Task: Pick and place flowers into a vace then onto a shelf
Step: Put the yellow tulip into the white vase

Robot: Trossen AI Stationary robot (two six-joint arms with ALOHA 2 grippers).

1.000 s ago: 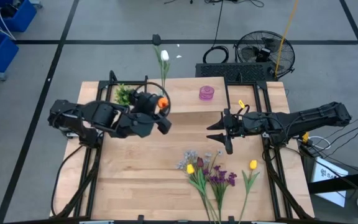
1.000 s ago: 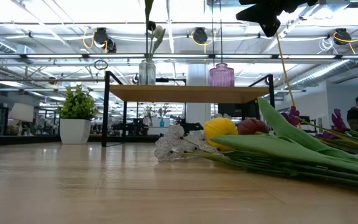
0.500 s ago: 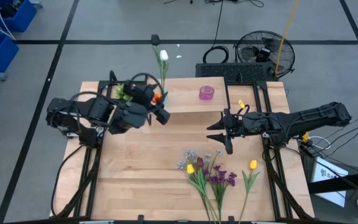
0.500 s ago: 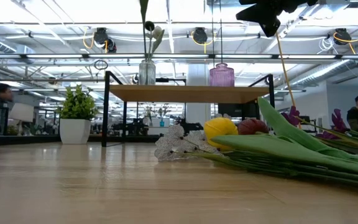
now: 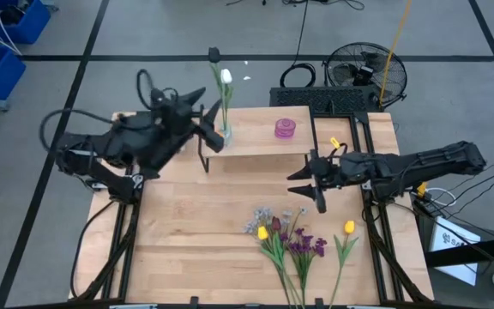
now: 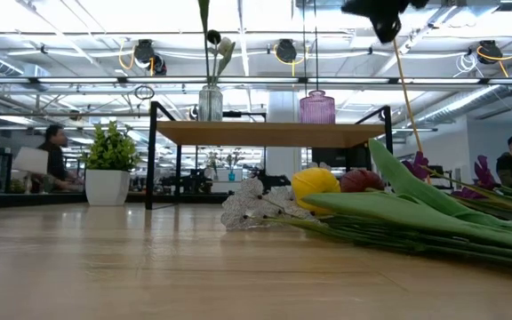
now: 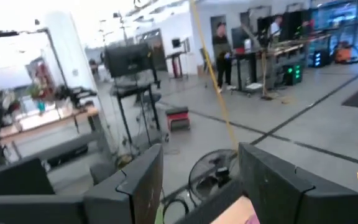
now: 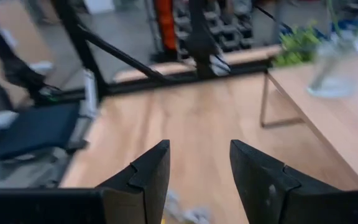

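A clear vase stands on the left end of the shelf and holds a white tulip. A pink vase stands further right on the board. My left gripper hovers by the clear vase, open, with nothing between its fingers. The other flowers lie in a bunch near the table's near edge, a yellow tulip beside them. My right gripper hangs open above the table, right of the shelf.
A small green plant in a white pot sits left of the shelf; my left arm hides it from above. A floor fan stands behind the table. Bare wood lies between the shelf and the flower bunch. People show in the room behind.
My left arm has drawn back toward the table's far left corner, and its gripper has swung toward the far edge beside the clear vase and tipped upward. The orange bloom that showed at its fingers a second ago is out of sight. The stem above the vase has shifted slightly.
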